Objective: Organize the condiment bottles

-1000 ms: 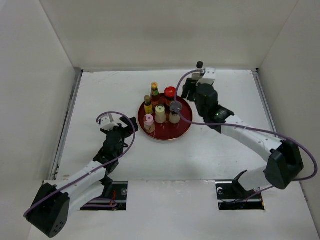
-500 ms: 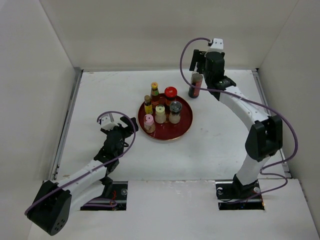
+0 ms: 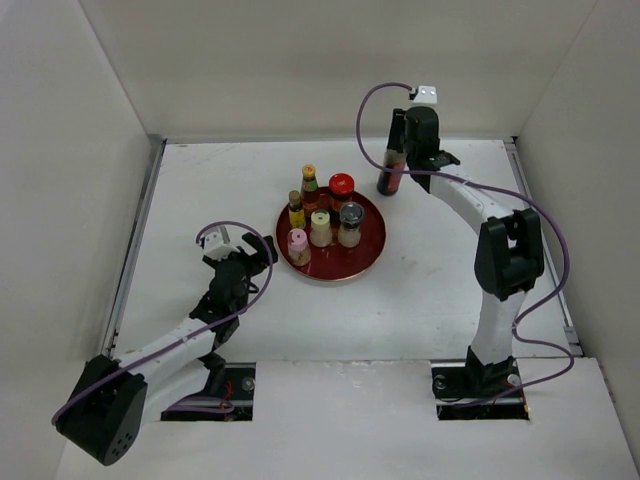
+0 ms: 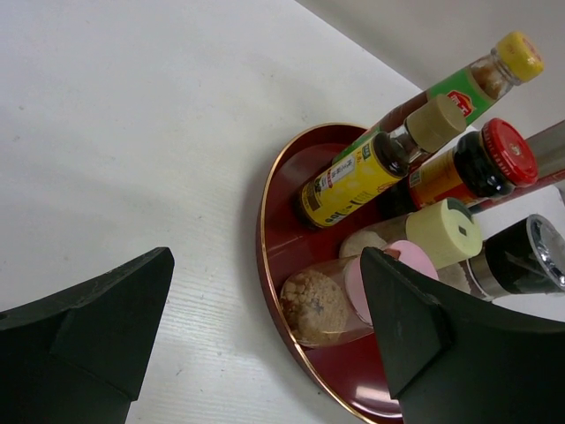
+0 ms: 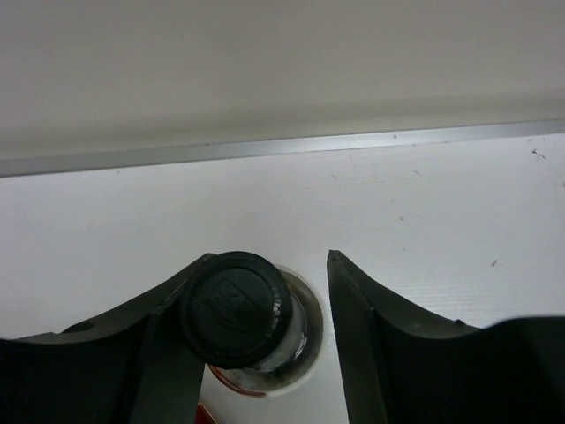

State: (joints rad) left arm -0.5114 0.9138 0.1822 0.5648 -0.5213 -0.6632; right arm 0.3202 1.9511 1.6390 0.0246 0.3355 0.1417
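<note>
While standing upright on the white table (image 3: 200, 180), just beside the round red tray (image 3: 352, 264): tall dark black-capped bottle (image 3: 388, 178), long axis vertical, straddled by right gripper (image 5: 269, 258), jaws spread, cannot tell whether one is touching the cap. Tray lying leftward and nearer; left gripper (image 4: 265, 265) spread, empty.

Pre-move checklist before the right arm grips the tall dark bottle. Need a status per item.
1. Tall dark bottle upright on the table, off the red tray: ok.
2. Its black cap sits between the right gripper fingers: ok.
3. Grip closed on the cap: not ok, a gap shows on one side.
4. Other finger touching the cap: cannot tell.
5. Left gripper open, holding nothing, beside the tray rim: ok.
6. Other six bottles upright on the tray, front right of the tray bare: ok.
</note>
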